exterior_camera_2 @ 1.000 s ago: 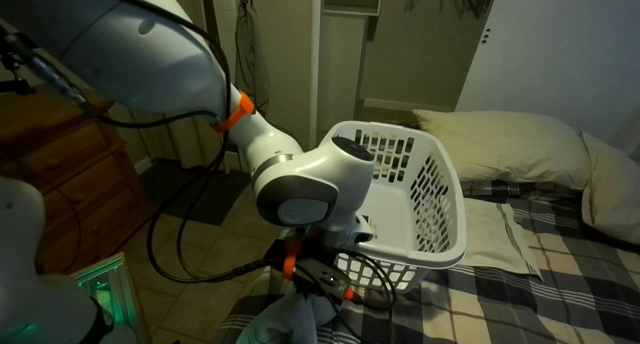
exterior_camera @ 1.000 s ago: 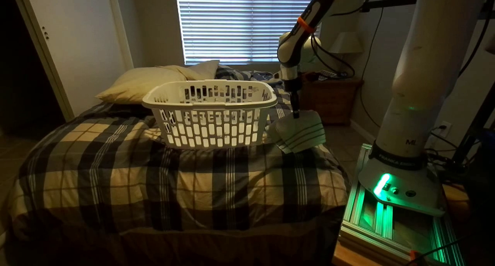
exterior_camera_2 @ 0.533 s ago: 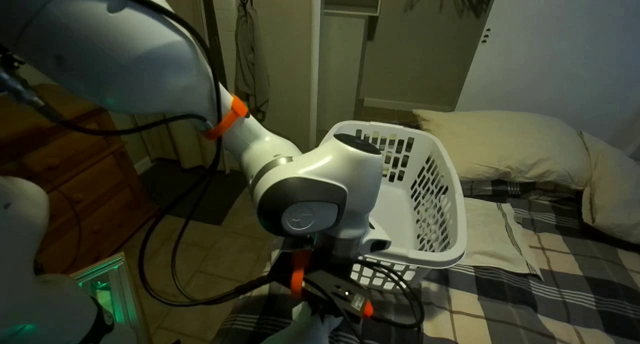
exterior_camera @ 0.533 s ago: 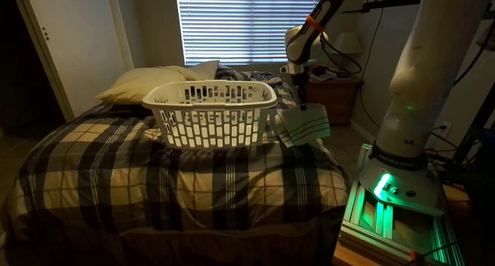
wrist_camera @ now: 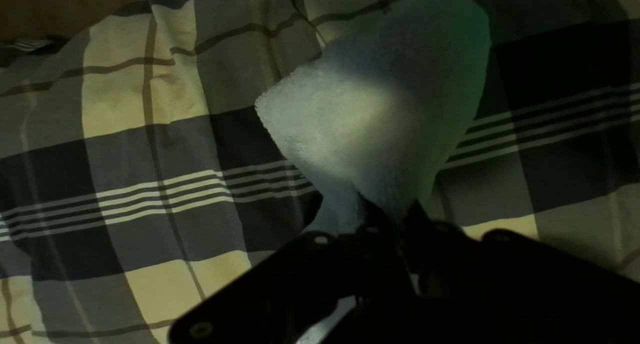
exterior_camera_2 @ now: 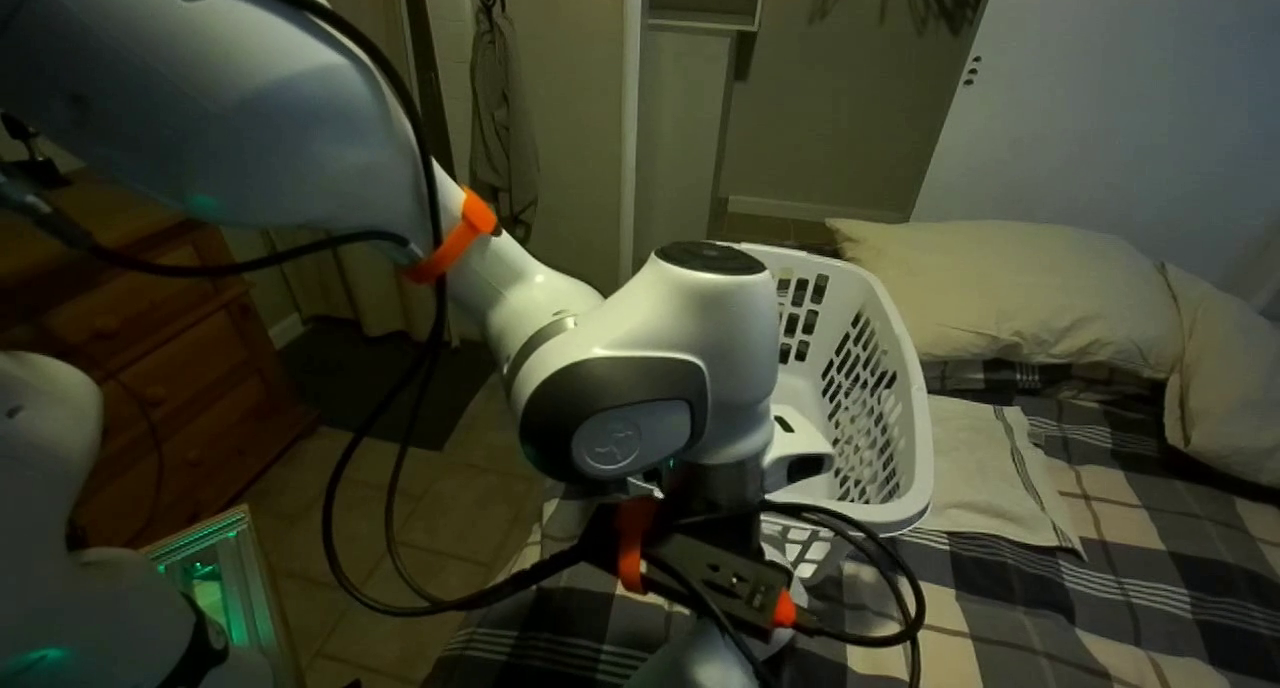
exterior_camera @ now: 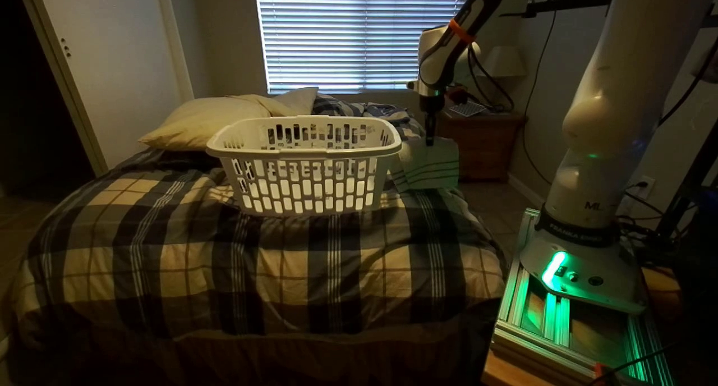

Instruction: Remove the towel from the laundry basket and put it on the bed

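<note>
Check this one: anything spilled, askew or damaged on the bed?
Nothing stands out. No spill or damage shows; the laundry basket stands upright on the bed, the towel hangs from the jaws, and a pale cloth lies beside the basket.

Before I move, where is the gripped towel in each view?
In an exterior view: the towel right of centre, hanging from the gripper.
In an exterior view: the towel at the bottom edge near the middle, partly hidden.
Wrist view: the towel mostly in the upper half, just right of centre.
Landmark in all three: the plaid comforter.
</note>
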